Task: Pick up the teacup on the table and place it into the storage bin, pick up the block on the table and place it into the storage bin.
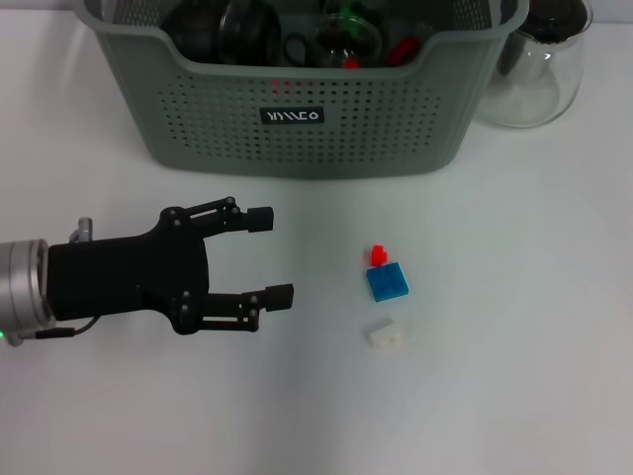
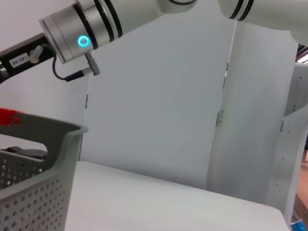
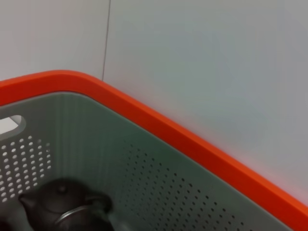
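Note:
The grey-green storage bin (image 1: 307,119) stands at the back of the table, and its perforated corner (image 2: 29,192) also shows in the left wrist view. A blue block (image 1: 388,282) lies on the table with a small red block (image 1: 378,254) touching its far side. A white block (image 1: 387,335) lies just nearer. My left gripper (image 1: 271,256) hovers open and empty left of the blocks, fingertips pointing toward them. No teacup shows on the table; among the dark ware in the bin I cannot tell one apart. My right arm (image 2: 82,29) reaches over the bin, and its fingers are out of view.
A clear glass pot (image 1: 539,69) with a dark lid stands right of the bin. Inside the bin lie dark teapots (image 1: 223,30), a glass piece (image 1: 348,40) and red bits. A dark teapot (image 3: 62,202) sits against the bin's inner wall (image 3: 159,183).

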Robot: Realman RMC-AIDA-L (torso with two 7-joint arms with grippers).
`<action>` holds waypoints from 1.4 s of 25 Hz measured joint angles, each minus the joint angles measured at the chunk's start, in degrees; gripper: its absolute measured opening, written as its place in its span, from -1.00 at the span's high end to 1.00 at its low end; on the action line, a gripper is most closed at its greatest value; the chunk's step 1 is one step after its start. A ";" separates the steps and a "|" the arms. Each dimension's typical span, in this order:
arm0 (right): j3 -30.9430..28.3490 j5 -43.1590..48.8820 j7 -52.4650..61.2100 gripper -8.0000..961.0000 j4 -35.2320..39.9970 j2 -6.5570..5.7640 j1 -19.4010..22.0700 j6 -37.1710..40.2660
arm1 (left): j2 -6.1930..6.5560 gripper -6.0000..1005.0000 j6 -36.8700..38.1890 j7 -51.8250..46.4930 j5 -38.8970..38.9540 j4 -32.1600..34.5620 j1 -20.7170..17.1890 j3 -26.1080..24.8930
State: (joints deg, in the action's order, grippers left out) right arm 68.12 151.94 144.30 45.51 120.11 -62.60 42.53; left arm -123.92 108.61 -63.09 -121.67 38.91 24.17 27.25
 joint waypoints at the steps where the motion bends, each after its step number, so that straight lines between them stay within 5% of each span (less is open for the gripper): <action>1: 0.00 0.00 0.00 -0.37 0.01 -0.02 0.00 -0.08 | 0.00 -0.74 0.04 0.02 -0.01 -0.14 0.02 0.00; 10: -1.06 -9.22 -5.08 -0.41 6.05 -0.51 2.34 5.37 | 0.04 -0.74 0.33 0.07 -0.07 -0.60 0.22 1.06; 23: -9.75 -38.94 -21.35 -0.59 24.45 -3.02 18.34 34.29 | 0.51 -0.74 0.96 0.08 -0.06 -0.22 0.26 1.48; 28: -13.45 -44.47 -27.94 -0.95 24.89 -3.14 22.93 46.27 | 0.74 -0.74 0.99 0.08 -0.06 -0.05 0.39 1.50; 35: -15.35 -43.07 -36.51 -0.94 20.67 -3.41 26.70 57.47 | 1.02 -0.74 0.73 0.08 -1.75 -0.06 0.43 1.50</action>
State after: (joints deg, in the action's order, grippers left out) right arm 52.77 108.87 107.80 66.18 116.71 -35.90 100.00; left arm -122.90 109.34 -63.01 -123.41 38.85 24.61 28.74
